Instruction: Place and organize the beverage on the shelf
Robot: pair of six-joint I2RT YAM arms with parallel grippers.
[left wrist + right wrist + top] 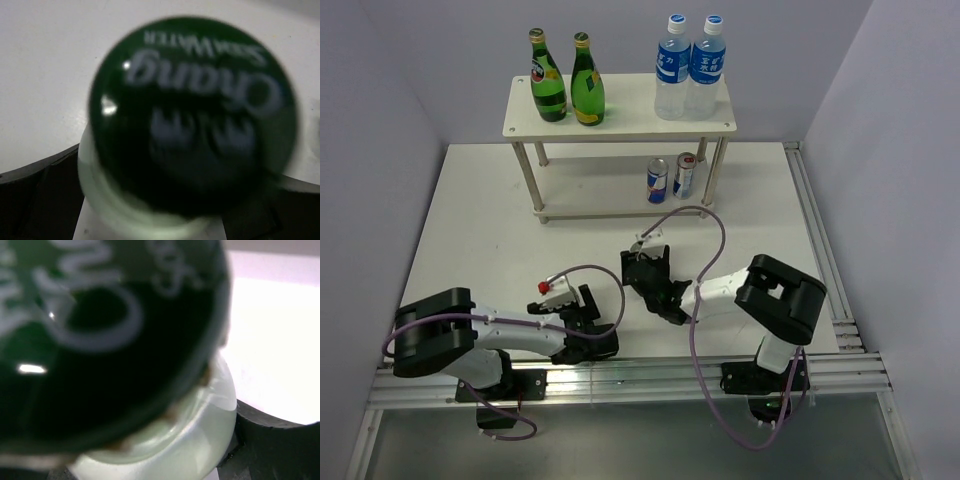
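In the top view the shelf (620,118) stands well ahead of both pairs of jaws, with open board beside the two cans (670,178) below. The left gripper (588,322) and right gripper (652,280) sit low and near each other, so I judge one should rise first. In the left wrist view a green-capped bottle (192,115) stands between the jaws, and in the right wrist view a second green-capped bottle (100,335) does too; I cannot tell if either pair presses, so I would confirm the squeeze before lifting.

Top camera high, facing shelf (630,110); wrist cameras extreme close-up
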